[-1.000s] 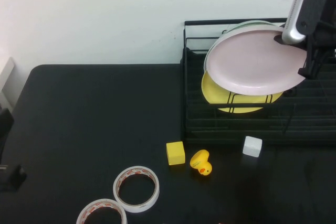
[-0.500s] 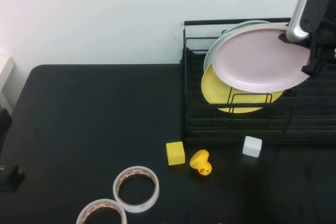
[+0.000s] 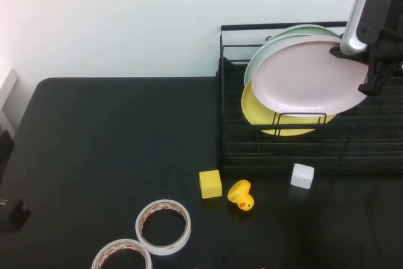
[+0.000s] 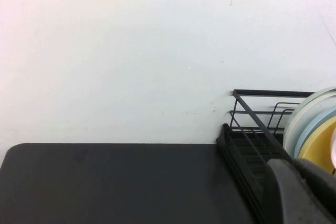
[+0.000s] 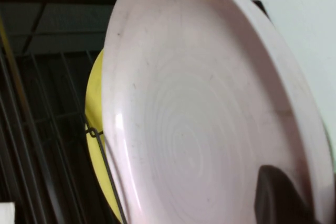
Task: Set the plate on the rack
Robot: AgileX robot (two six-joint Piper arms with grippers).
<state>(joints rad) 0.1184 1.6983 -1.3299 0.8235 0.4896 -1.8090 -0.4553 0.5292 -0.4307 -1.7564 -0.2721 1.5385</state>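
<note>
The pale pink plate [image 3: 302, 80] is tilted nearly upright over the black wire rack [image 3: 283, 155], in front of a yellow plate [image 3: 258, 114], a light blue plate [image 3: 254, 61] and a green plate [image 3: 305, 28] that stand in the rack. My right gripper [image 3: 348, 50] is shut on the pink plate's upper right rim. The right wrist view shows the plate [image 5: 199, 114] with one dark finger [image 5: 278, 198] pressed on its face. My left gripper [image 3: 12, 212] is parked at the table's left edge, away from the rack; its fingers [image 4: 299, 192] look closed and empty.
In front of the rack lie a yellow cube [image 3: 210, 183], a rubber duck [image 3: 241, 194] and a white cube [image 3: 303, 175]. Two tape rolls [image 3: 164, 226] [image 3: 121, 256] lie near the front edge. A white wall stands behind the rack's back rail [image 3: 277, 26].
The right gripper carried the pink plate slightly right and up, then back left and lower, closer to the plates in the rack. The left arm has not moved.
</note>
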